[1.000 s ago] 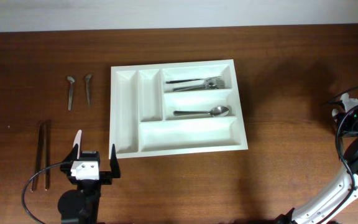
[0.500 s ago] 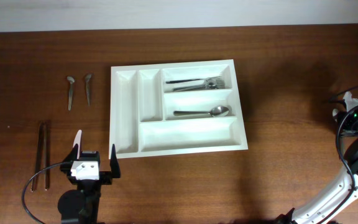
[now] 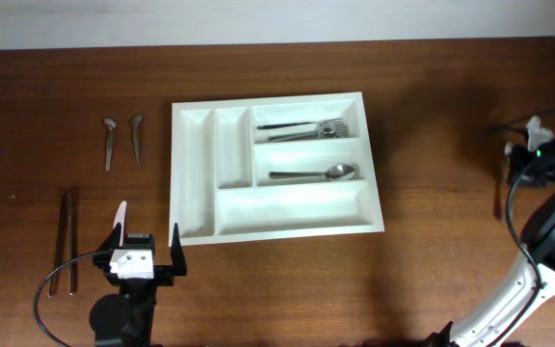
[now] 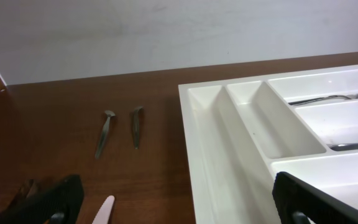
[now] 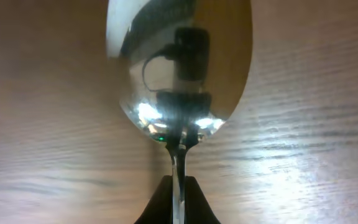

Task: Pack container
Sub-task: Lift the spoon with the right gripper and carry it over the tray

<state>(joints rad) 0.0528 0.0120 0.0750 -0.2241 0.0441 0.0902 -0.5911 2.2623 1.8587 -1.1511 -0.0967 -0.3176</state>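
The white container [image 3: 193, 173] lies at mid table, with forks [image 3: 306, 127] in its top long compartment and a spoon [image 3: 311, 174] in the middle one. It also shows in the left wrist view [image 4: 229, 149]. My left gripper [image 3: 145, 253] is open and empty, just in front of the container's near-left corner; its fingers frame the left wrist view [image 4: 179, 202]. My right gripper [image 3: 533, 154] is at the far right edge of the table, shut on the handle of a spoon [image 5: 179, 68] whose bowl fills the right wrist view above the wood.
Two small teaspoons [image 3: 121, 140] lie left of the container, also in the left wrist view [image 4: 120, 127]. Two long dark utensils [image 3: 66, 239] lie at the far left. A pale wall runs behind the table's far edge.
My right gripper has moved left and up a little at the table's right edge, holding the spoon. The left arm has not moved.
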